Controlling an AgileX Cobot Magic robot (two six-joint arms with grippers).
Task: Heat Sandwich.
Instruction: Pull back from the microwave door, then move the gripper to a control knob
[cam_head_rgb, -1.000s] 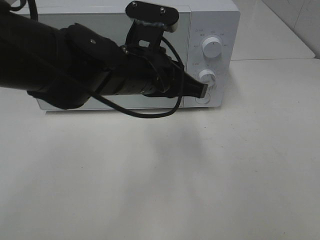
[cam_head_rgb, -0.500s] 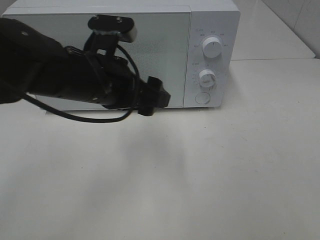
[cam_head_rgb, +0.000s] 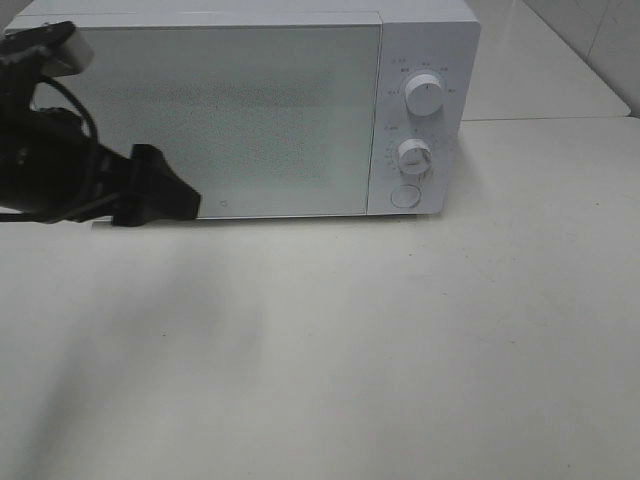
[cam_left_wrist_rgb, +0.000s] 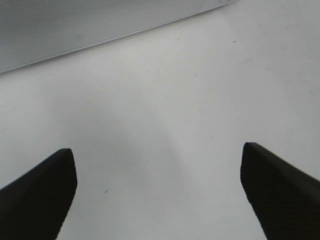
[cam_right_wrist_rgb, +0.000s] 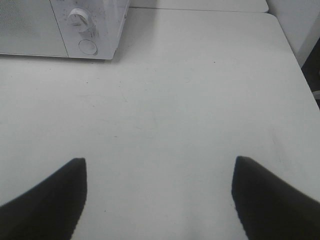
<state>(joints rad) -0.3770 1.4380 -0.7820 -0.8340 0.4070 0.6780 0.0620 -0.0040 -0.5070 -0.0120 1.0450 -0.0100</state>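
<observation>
Microwave (cam_head_rgb: 425, 30) shut, both grippers empty, sandwich nowhere in view.

The left gripper (cam_left_wrist_rgb: 156, 150) is seen at the left edge of the high view, low in front of the closed door (cam_head_rgb: 230, 120), with its jaws spread wide and nothing between them. The right gripper (cam_right_wrist_rgb: 159, 160) is likewise spread and empty over the bare table (cam_head_rgb: 400, 350). No sandwich or plate is shown in any view; it is judged to be behind the frosted door, though this cannot be confirmed. The heating step is therefore taken to be in hand, with loading done. Whether the lower knob (cam_head_rgb: 413, 155) is set cannot be told. The next move is judged to call for waiting, then for the round button (cam_head_rgb: 404, 195) at the lower right of the panel to be pressed so that the door is released.
</observation>
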